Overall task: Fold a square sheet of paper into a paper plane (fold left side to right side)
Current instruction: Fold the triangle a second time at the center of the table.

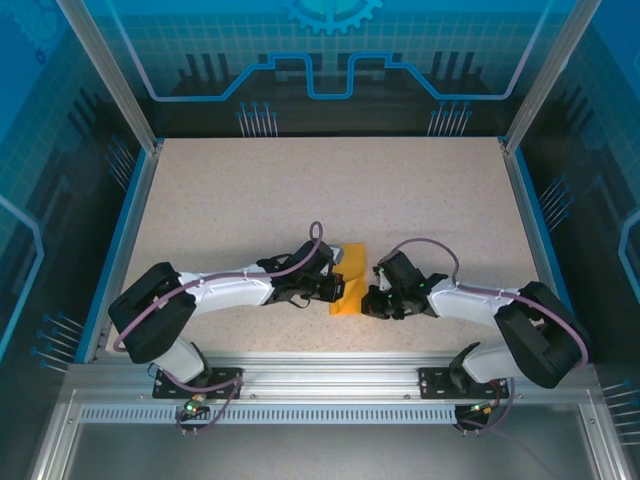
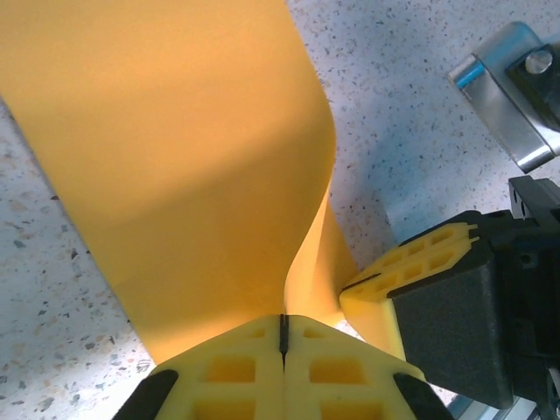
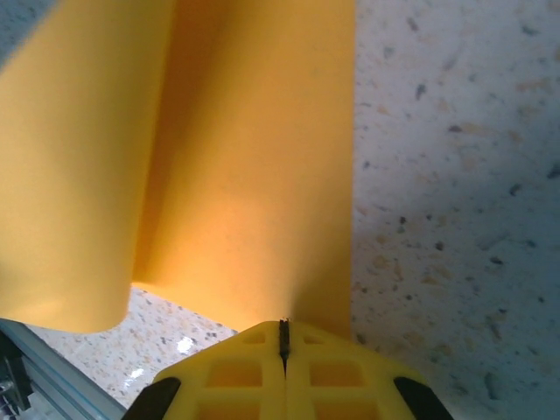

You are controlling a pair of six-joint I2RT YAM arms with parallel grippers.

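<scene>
Bright orange square sheet of paper (image 1: pixel 347 300) bent double in a soft uncreased curl on speckled counter (image 1: pixel 250 200); left fingers (image 2: pixel 232 367) and right fingers (image 3: pixel 232 372) both pinching its edge.

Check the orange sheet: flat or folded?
Partly folded: one side of the orange sheet curls over in a loose bend, not creased flat.

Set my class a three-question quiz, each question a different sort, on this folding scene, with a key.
1. True or false: the square sheet of paper lies wholly flat on the table.
2. The left gripper is: A) open above the sheet; B) shut on the sheet; C) shut, clear of it.
3. How many grippers meet the sheet?
Key: 1 false, one side curls up. 2 B. 3 two; the right gripper is shut at its edge too.
</scene>
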